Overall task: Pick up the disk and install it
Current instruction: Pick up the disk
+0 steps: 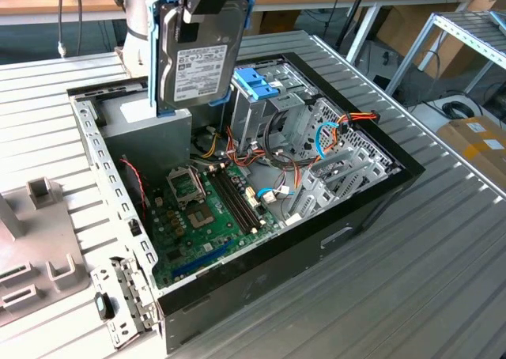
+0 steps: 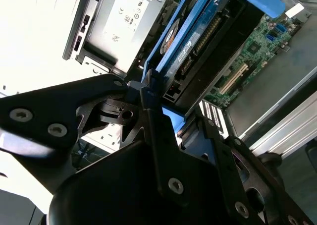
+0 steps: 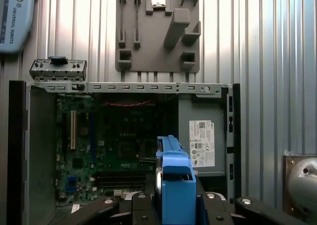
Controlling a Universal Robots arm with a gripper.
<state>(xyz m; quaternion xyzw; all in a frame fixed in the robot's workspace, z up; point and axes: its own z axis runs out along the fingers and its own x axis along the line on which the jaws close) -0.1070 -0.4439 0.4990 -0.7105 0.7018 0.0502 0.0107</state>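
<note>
Black metal gripper [image 1: 204, 11], top cut off: grasps flat silver metal disk [image 1: 194, 70], blue-framed, upright over open black computer case [image 1: 316, 232], toward 11 o'clock in the exterior view; fingertips hidden.

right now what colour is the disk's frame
Blue; the disk's frame shows best in the exterior view.

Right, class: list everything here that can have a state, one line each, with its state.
disk: upright, held above the case, not installed.
gripper: shut on the disk.
computer case: lying on its side, panel off, open.
processor socket: bare, no cooler fitted.
drive cage: upright inside the case.
</note>
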